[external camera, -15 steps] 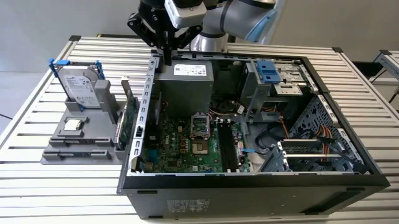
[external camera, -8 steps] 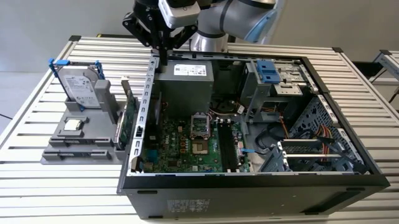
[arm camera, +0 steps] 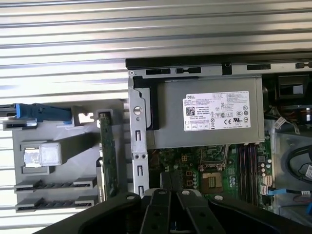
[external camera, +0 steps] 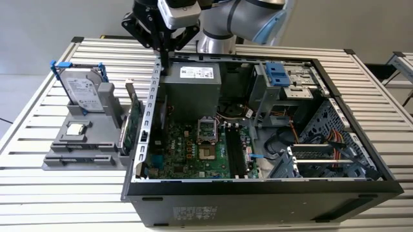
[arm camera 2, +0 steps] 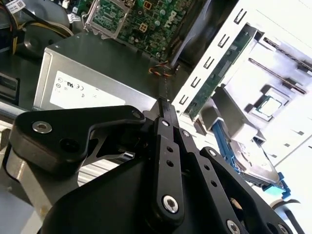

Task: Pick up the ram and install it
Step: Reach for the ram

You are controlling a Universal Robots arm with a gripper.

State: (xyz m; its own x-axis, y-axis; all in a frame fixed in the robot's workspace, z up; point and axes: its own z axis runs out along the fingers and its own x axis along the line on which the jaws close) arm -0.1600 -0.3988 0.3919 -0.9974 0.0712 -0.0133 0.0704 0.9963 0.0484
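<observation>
You'll find a white printed label (arm camera: 216,111) on the power supply (arm camera: 165,117), another on the hard drive (external camera: 84,92) at the exterior view's left; neither is quoted here.

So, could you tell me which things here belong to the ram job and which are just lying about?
Job: thin greenish ram stick, edge-on in the grey parts stand; long black memory slots.
Lying about: silver hard drive with blue clips; green expansion card; square silver processor; grey power supply box.
</observation>
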